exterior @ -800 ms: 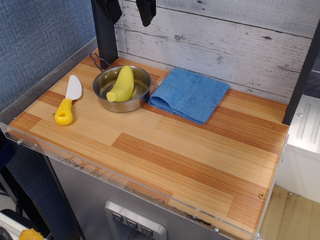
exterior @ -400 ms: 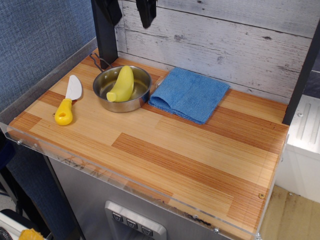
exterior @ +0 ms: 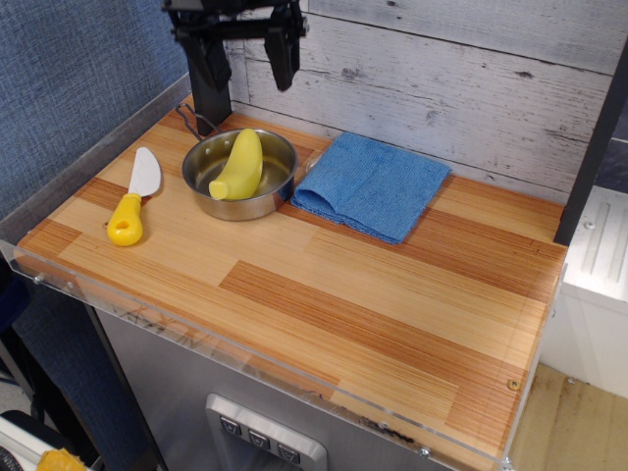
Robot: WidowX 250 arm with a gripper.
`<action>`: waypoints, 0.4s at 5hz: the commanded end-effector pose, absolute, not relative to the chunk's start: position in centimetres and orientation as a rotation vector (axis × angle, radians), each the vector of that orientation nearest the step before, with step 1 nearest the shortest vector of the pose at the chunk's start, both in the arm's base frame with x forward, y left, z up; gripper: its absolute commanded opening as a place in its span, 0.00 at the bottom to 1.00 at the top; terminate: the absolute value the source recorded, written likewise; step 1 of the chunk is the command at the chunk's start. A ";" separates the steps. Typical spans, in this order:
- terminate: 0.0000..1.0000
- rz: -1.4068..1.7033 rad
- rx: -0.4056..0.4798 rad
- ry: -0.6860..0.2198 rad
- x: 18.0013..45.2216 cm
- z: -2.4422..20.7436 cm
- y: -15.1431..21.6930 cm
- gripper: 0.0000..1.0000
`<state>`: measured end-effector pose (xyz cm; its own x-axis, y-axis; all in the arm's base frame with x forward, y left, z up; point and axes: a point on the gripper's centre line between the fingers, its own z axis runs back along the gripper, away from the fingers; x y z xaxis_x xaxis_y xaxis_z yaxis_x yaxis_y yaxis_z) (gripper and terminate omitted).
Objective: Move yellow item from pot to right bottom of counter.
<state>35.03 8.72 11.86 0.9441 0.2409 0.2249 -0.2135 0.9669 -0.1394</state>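
Tabletop (exterior: 324,294) bottom-right corner is bare, so drop zone's fine. Pot (exterior: 241,175) sits back-left w/ banana (exterior: 238,166) propped inside it. End effector (exterior: 247,57) hovers above, fingers spread, empty; descend straight, straddle banana mid-body, clear of rim.

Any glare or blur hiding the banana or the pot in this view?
In the observation.image view, the banana is sharp with a soft highlight; the pot rim reflects light but stays readable; the hand, open above, is dark and cropped at the top edge.
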 end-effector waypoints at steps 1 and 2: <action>0.00 0.266 -0.086 -0.235 34.8 10.5 9.5 1.00; 0.00 0.268 -0.073 -0.212 34.9 9.0 10.4 1.00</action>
<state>34.56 9.80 7.22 0.9534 0.2647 0.1451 -0.2512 0.9622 -0.1049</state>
